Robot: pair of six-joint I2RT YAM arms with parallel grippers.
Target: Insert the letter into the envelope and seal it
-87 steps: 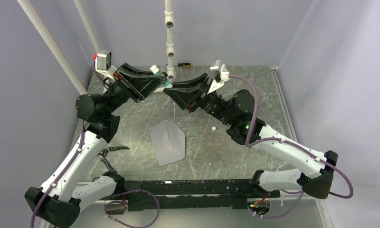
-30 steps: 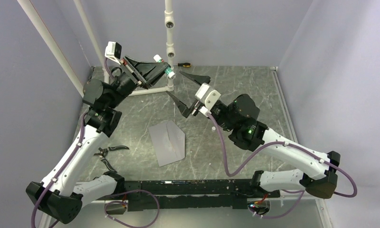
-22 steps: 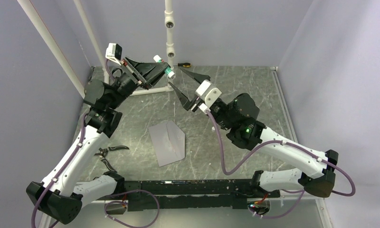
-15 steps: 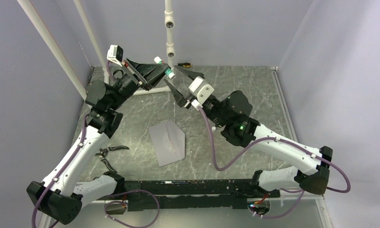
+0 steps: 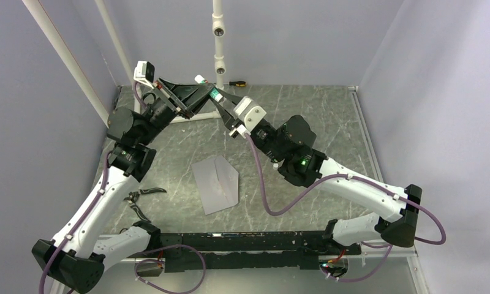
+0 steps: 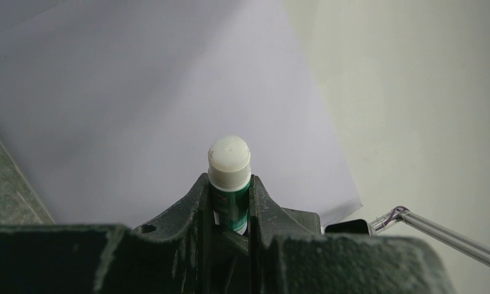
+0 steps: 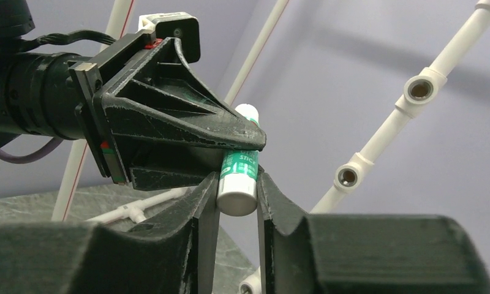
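Top external view showed both arms lifted toward 11 o'clock of the table [image 5: 328,122], meeting at a glue stick [image 5: 207,87] held in the air. The left gripper [image 5: 203,92] pinched the stick's green barrel between its jaws, and in the left wrist view one white end poked out beyond the fingertips. The right gripper [image 7: 236,187] straddled the other white end, its jaws touching it or just beside it on both sides. Whether they squeezed it could not be told.

The step in hand was probably passing the glue from the left gripper to the right one, ready for sealing. The next move called for the right jaws to clamp firmly on that white end, likely the cap, and hold the stick by it. The left gripper would have to keep the barrel from slipping, then carry the bared stick down to the flap.

The envelope [image 5: 217,184] lay flat on the table near its middle, at 6 o'clock from the two grippers and well apart from them. The letter showed in none of the views. It most likely sat inside the envelope, though nothing confirmed that. From above it could not be told whether the flap stood open or folded down. A pair of pliers [image 5: 141,196] lay at 9 o'clock of the envelope
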